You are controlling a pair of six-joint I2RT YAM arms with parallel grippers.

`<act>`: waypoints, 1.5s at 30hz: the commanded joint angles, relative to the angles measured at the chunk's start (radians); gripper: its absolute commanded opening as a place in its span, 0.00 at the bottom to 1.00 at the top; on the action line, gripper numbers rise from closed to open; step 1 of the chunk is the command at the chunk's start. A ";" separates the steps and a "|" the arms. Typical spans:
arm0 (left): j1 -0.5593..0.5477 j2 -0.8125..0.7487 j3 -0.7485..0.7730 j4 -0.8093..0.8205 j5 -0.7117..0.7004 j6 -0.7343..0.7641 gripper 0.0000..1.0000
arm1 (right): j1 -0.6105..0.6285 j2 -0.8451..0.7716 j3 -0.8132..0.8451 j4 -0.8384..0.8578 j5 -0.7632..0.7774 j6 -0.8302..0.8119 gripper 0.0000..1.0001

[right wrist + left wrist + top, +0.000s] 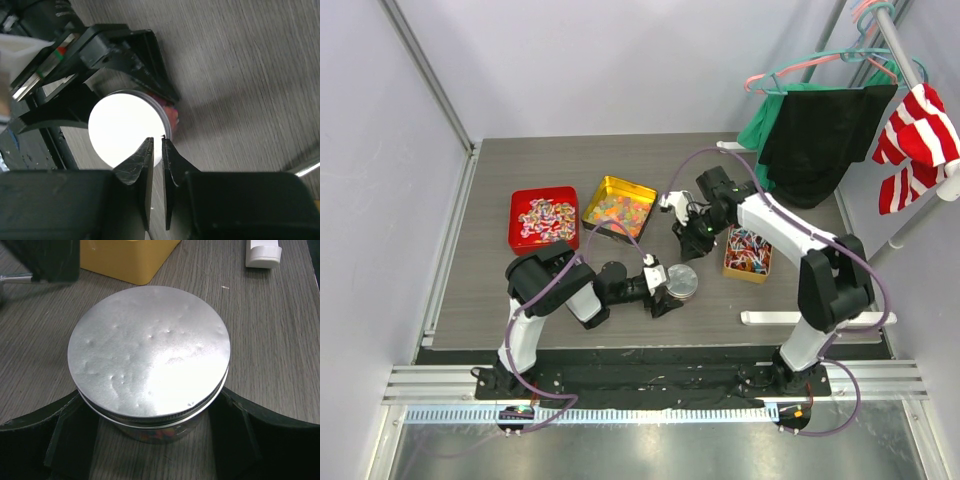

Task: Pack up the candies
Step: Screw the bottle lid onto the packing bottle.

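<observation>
Bright even light, glare whitening lid [125, 131]

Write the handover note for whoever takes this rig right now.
Left gripper shut on the jar, lid on, coloured candies showing through its glass.
Right gripper shut, empty, above the jar.
Wrapped candies lie in the red tin and the small yellow box, gummies in the gold tin.
Done: one jar loaded and lidded.
Left: those three containers hold plenty; whether the lid is tight I cannot tell.

White-and-black arms [780, 225], purple cables [704, 153], black pincer fingers [137, 165]
</observation>
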 commanded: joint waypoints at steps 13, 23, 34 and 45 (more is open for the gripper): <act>0.010 0.014 0.010 0.199 -0.031 0.031 0.00 | 0.040 0.156 0.104 0.035 -0.106 0.030 0.20; 0.010 0.014 0.009 0.199 -0.029 0.031 0.00 | 0.040 0.160 0.058 0.036 -0.084 0.018 0.21; 0.010 0.011 0.009 0.201 -0.032 0.028 0.00 | 0.034 0.079 -0.041 0.027 -0.031 0.001 0.18; 0.011 0.011 0.009 0.199 -0.034 0.028 0.00 | -0.029 -0.020 -0.170 0.009 -0.001 -0.019 0.17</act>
